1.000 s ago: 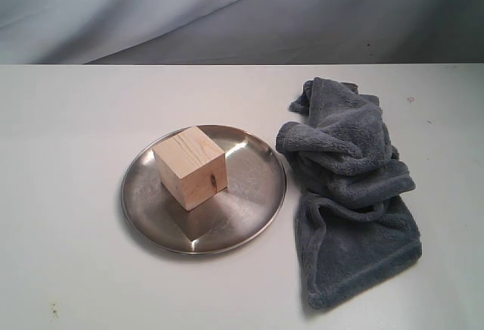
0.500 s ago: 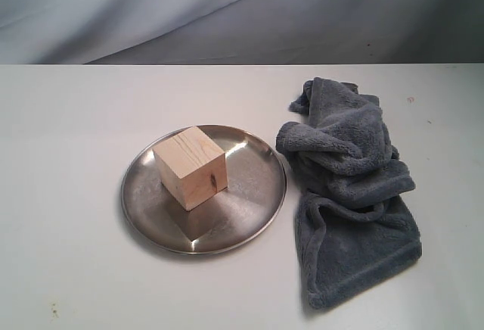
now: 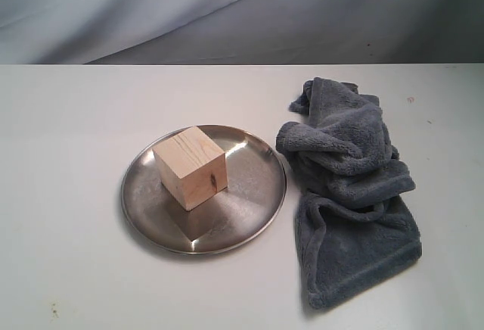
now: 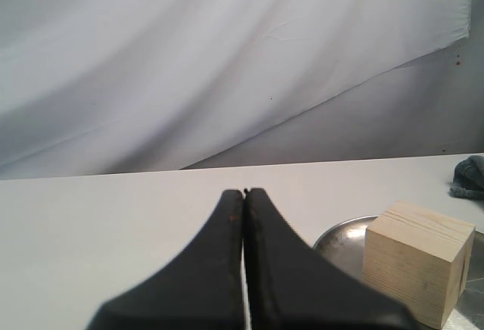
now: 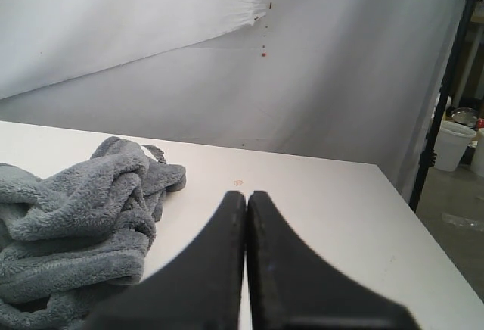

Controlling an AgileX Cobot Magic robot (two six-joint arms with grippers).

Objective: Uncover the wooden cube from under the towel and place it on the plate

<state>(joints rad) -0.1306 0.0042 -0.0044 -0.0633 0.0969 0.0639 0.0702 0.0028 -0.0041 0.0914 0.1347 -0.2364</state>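
Observation:
The pale wooden cube stands uncovered on the round steel plate, a bit left of the plate's middle. Right of the plate the blue-grey towel lies crumpled in a long heap on the table. Neither gripper shows in the exterior view. In the left wrist view my left gripper is shut and empty, with the cube and the plate off to one side of it. My right gripper is shut on nothing, beside the towel.
The white table carries only the plate and the towel. A grey-white cloth backdrop hangs behind it. In the right wrist view the table's edge drops off, with a black stand leg and white buckets beyond.

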